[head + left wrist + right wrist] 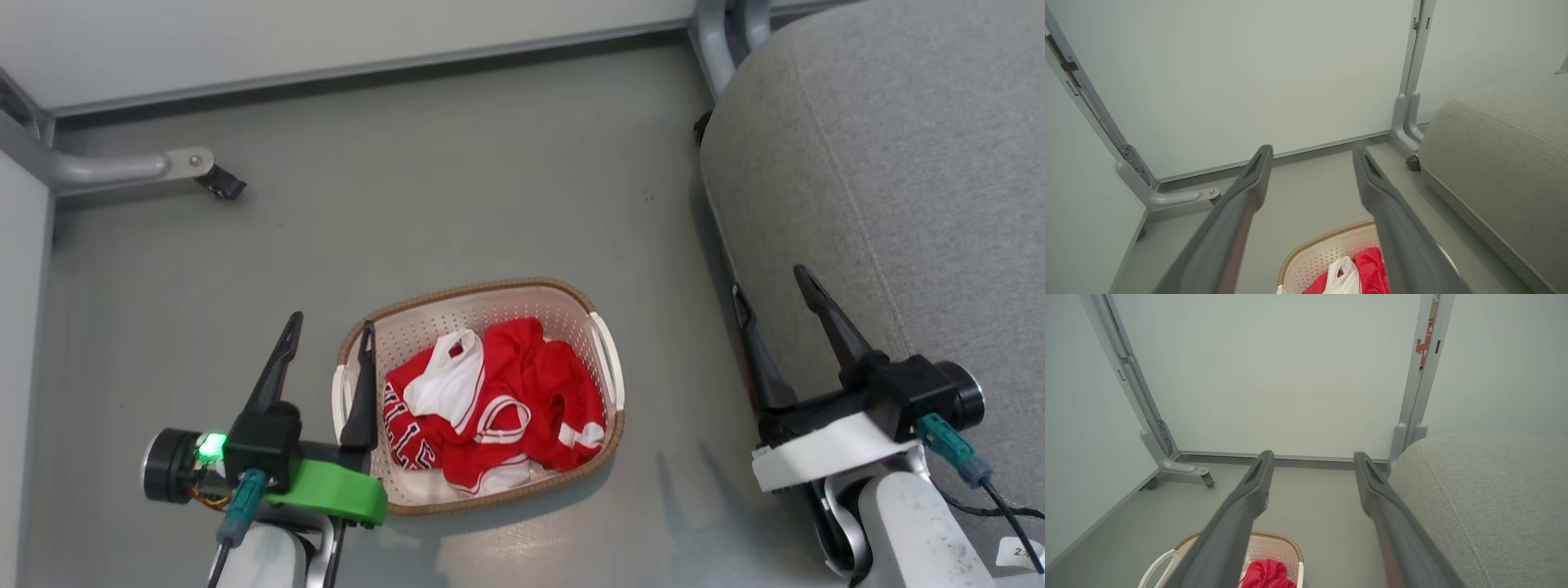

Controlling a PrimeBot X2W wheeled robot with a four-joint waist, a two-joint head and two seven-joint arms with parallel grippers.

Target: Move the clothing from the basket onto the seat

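Observation:
The red clothing (498, 404) with white trim and lettering lies bunched inside the cream perforated basket (602, 322) on the grey floor. The left wrist view catches a red and white fold of the clothing (1355, 271) in the basket (1314, 255). The right wrist view has the clothing (1267, 573) and the basket (1274, 545) at its bottom edge. The grey seat (898, 163) rises at the right. My left gripper (331, 327) is open, one finger over the basket's left rim. My right gripper (767, 282) is open above the seat's left edge, holding nothing.
White partition walls on grey metal frames close off the back and left. A caster foot (216, 180) of the frame juts onto the floor at the upper left, and another frame post (718, 41) stands beside the seat. Grey floor surrounds the basket.

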